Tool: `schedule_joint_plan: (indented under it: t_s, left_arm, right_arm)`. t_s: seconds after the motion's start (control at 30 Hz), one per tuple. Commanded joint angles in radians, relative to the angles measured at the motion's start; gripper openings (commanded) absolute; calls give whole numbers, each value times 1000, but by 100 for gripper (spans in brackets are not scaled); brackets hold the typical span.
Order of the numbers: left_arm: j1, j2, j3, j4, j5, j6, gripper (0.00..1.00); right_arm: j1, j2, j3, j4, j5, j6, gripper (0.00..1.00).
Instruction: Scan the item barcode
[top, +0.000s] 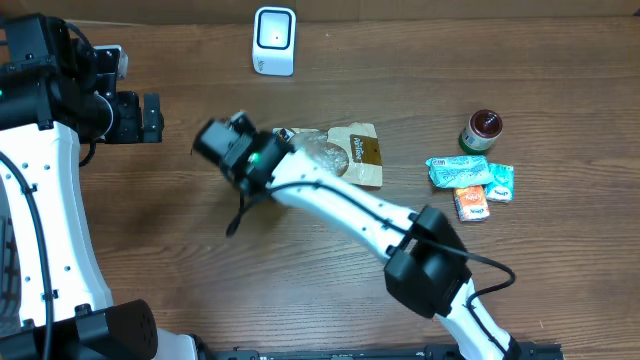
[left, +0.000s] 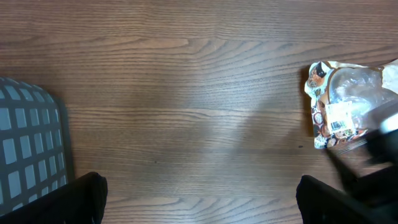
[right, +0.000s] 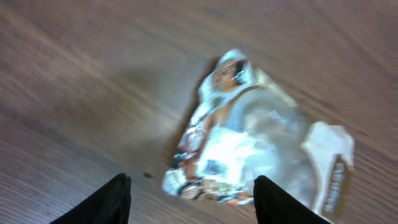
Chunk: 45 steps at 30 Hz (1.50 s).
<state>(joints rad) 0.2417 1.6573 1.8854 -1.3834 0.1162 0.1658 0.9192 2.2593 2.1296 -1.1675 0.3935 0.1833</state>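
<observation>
Overhead looks down; both wrist views share the bag.

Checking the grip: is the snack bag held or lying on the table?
Lying on the table. The snack bag rests on it, and the jaws of the right gripper stand partly open, not pinching it.

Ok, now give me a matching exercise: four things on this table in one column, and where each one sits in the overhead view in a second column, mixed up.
Things:
1. white boxy barcode scanner
2. brown and clear plastic snack bag
3. small green jar with a dark red lid
4. small orange packet

Places in the overhead view:
A. right side, just below the two teal packets
B. top centre, standing on its own
C. centre of the wooden table, lying flat
D. right side, just above the teal packets

Pairs: 1-B, 2-C, 3-D, 4-A
</observation>
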Motion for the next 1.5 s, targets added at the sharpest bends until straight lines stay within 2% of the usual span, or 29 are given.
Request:
schedule_joint_plan:
  t_s: [0.0,0.1,0.3,0.47,0.73,1.0,1.23,1.47]
  left_arm:
    - [-6,5,0,0,0,21,100]
    - [-6,5,0,0,0,21,100]
    - [-6,5,0,0,-1,21,100]
    - [-6,5,0,0,0,21,100]
    - [-6,5,0,0,0,21,100]
    - [-6,5,0,0,-1,21,100]
    - [-6,5,0,0,-1,21,100]
    - [-6,5,0,0,-1,21,100]
  right_arm:
    - [-100,-32,105,-39,-108,6,60]
    - [-200,-38,120,-71,-215,9,58]
    - [-401,-24,92,-165,-327,110,53]
    - [-537,-24,-24,-165,-362,137,53]
    - [-621,-24,-272,-70,-367,195,51]
    - [-555,-24,-338,-87,-466,153,49]
    - [-309,-24,-338,-127,-485,145,47]
    - [-103,-25,-319,-68,-484,129,49]
